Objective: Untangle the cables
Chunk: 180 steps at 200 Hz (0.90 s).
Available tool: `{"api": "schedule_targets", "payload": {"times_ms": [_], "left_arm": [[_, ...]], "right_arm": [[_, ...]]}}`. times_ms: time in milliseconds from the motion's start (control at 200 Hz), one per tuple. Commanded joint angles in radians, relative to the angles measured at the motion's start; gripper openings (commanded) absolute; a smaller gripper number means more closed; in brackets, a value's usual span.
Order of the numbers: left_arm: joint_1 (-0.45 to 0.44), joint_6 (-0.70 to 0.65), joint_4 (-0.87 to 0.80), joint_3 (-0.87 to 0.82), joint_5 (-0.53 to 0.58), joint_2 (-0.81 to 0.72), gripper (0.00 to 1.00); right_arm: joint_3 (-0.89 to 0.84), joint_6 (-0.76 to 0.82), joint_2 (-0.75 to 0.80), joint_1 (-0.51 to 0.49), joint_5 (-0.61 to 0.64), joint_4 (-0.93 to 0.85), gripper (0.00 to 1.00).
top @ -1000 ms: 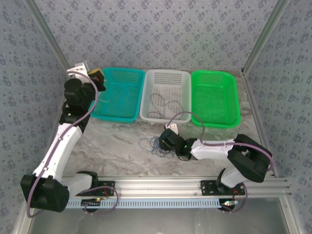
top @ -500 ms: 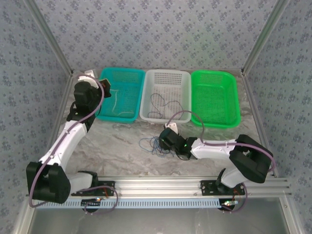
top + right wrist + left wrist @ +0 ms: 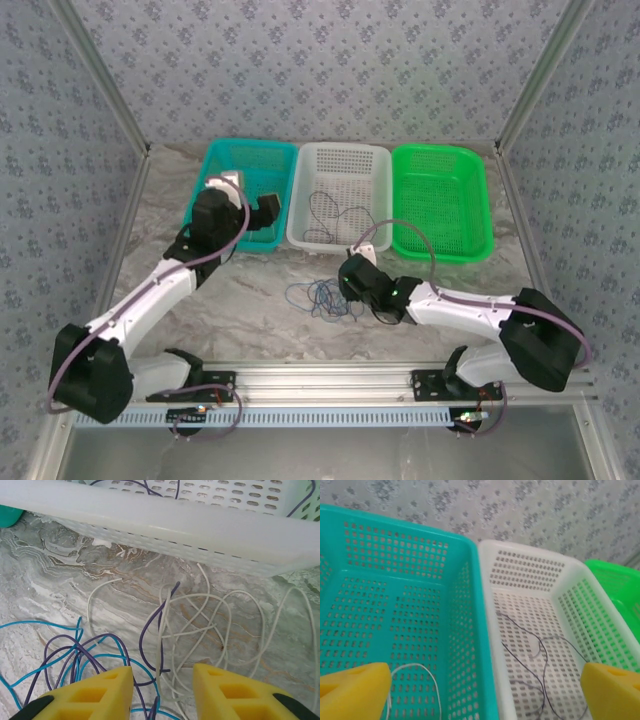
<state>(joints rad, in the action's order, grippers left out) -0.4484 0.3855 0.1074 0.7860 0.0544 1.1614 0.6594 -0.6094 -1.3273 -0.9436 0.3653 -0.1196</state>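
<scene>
**Gripper states.** The left gripper is held above the near part of the teal basket, beside the white basket. Its jaws are spread wide and nothing is held between them. A whitish cable lies loose on the teal basket floor below, so this stance is judged to suit a release. The right gripper is lowered over the table. Its jaws are partly open and are set either side of a few strands. No strand is seen to be clamped. This stance is judged to prepare a pinch on a single strand.

**Location of the cables.** The tangle of cables is spread on the table, just near of the white basket's near rim. Blue and purple loops lie to the left and whitish loops to the right, crossing in the middle. A dark cable lies in the white basket.

**Surface and enclosure.** The table is finished in grey marble pattern. A green basket is placed at the right. Patterned walls and a near metal rail enclose the cell.
</scene>
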Motion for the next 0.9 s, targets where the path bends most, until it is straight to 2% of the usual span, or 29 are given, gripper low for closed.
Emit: {"api": "schedule_targets", "payload": {"times_ms": [0,185,325,465,630,755,894], "left_arm": [[-0.040,-0.041,0.013,-0.032,0.076,-0.061,0.98],[-0.087,0.009,0.001,-0.140,0.118,-0.160,0.99],[-0.116,0.032,-0.003,-0.198,0.114,-0.213,0.99],[-0.138,0.039,-0.021,-0.223,0.132,-0.241,0.99],[-0.142,0.041,-0.026,-0.241,0.148,-0.265,0.99],[-0.142,0.032,-0.026,-0.244,0.149,-0.279,0.99],[-0.144,0.030,-0.018,-0.246,0.133,-0.285,0.99]], "right_arm": [[0.039,-0.007,0.031,0.009,-0.009,-0.112,0.40],[0.026,-0.063,0.053,0.009,-0.095,-0.176,0.47],[0.037,-0.067,0.004,0.009,-0.166,-0.169,0.45],[0.096,-0.057,-0.078,0.008,-0.191,-0.223,0.31],[0.108,-0.040,-0.044,-0.001,-0.153,-0.235,0.00],[0.100,0.003,0.083,-0.015,-0.086,-0.257,0.00],[0.089,0.071,0.262,-0.016,-0.087,-0.266,0.00]]}}
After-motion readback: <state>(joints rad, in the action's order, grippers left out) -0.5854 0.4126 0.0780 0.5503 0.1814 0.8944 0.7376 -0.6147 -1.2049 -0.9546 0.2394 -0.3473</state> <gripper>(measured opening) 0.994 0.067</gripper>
